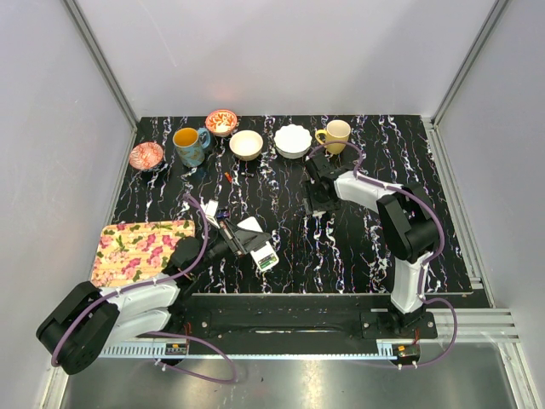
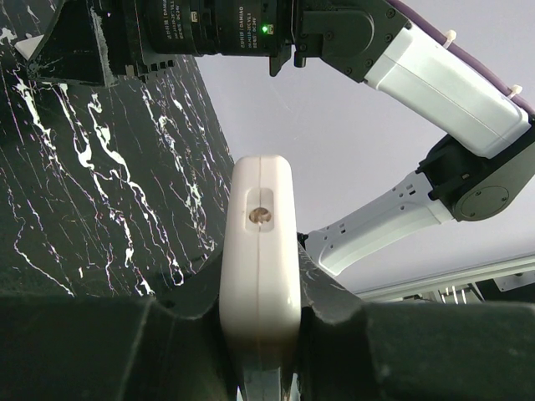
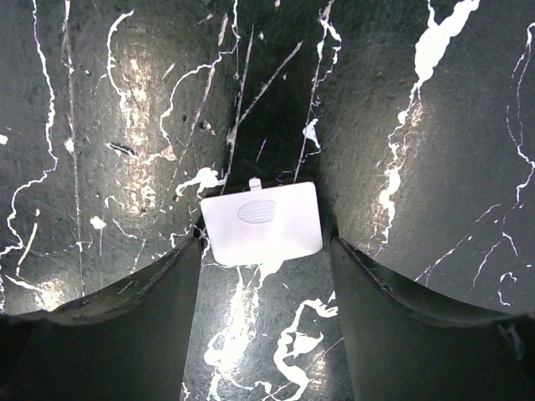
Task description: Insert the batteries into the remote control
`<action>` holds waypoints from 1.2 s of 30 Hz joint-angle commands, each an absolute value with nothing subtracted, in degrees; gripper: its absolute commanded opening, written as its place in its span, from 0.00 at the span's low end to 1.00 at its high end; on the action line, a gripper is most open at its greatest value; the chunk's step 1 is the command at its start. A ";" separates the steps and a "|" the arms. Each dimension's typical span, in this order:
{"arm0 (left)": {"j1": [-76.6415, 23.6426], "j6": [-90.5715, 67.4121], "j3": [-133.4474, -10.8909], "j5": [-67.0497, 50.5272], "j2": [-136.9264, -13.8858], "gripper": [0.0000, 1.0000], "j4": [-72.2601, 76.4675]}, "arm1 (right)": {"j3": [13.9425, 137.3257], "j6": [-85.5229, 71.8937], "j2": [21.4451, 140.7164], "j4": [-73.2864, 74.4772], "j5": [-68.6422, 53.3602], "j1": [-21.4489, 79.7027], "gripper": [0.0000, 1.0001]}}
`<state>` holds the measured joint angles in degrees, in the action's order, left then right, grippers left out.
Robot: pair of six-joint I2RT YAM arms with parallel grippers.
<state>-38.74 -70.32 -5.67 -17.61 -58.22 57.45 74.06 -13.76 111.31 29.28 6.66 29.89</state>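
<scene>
Nearest the arm bases, the left gripper (image 2: 259, 305) is clamped on the remote control (image 2: 261, 242), which sits edge-on to the wrist camera between both fingers. In the top view a green patch (image 1: 268, 259) shows at the remote's near end. It may be batteries already seated, but it is too small to tell. A small orange-red object on the table beyond the left gripper looks like a loose battery.

Mid-table, the right gripper (image 3: 266, 246) points down with its jaws apart. Its fingertips flank the thin white back cover (image 3: 262, 219), which lies flat on the black marbled table (image 3: 435, 125). Whether the tips touch the cover cannot be told.

Along the far edge stands a row of cups and bowls (image 1: 246, 144), well apart from both grippers.

Judged progress: the cover is off and the remote is held ready. What remains is at least refitting the cover, and the loading itself if the cells are not in.
</scene>
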 commanded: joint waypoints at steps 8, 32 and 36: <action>-38.85 -70.22 -8.00 -19.16 -59.59 0.00 63.01 | 73.30 -7.47 113.03 38.06 6.06 30.59 0.63; -38.85 -70.40 -7.47 -19.16 -60.64 0.00 63.90 | 73.83 -2.20 115.31 36.04 2.82 30.59 0.63; -38.85 -70.58 -7.38 -19.25 -60.82 0.00 64.16 | 73.74 -1.76 115.58 36.03 1.59 30.50 0.62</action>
<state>-38.74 -70.37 -5.82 -18.22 -60.62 58.46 75.72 -3.95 112.20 32.08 3.38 30.00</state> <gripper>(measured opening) 0.250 0.625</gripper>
